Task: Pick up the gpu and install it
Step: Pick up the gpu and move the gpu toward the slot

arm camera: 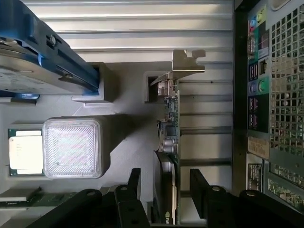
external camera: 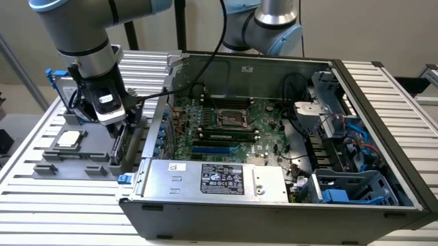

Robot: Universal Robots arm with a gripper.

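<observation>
The gpu (arm camera: 172, 128) is a thin dark card standing on edge in the grey holder (arm camera: 128, 156), its silver bracket (arm camera: 184, 64) at the end away from me. My gripper (arm camera: 165, 173) straddles the card's near end. It is open, with one black finger (arm camera: 134, 183) on each side and a gap between each finger and the card. In the exterior view, the gripper (external camera: 118, 128) hangs just above the gpu (external camera: 118, 149), at the left of the open computer case (external camera: 383, 128).
On the grey holder also sit a square silver CPU chip (external camera: 71, 138), a hard drive with blue rails (arm camera: 33, 61) and a memory stick (arm camera: 19, 199). The case's rear panel (arm camera: 280, 95) is close beside the card. The motherboard (external camera: 226, 128) lies exposed inside the case.
</observation>
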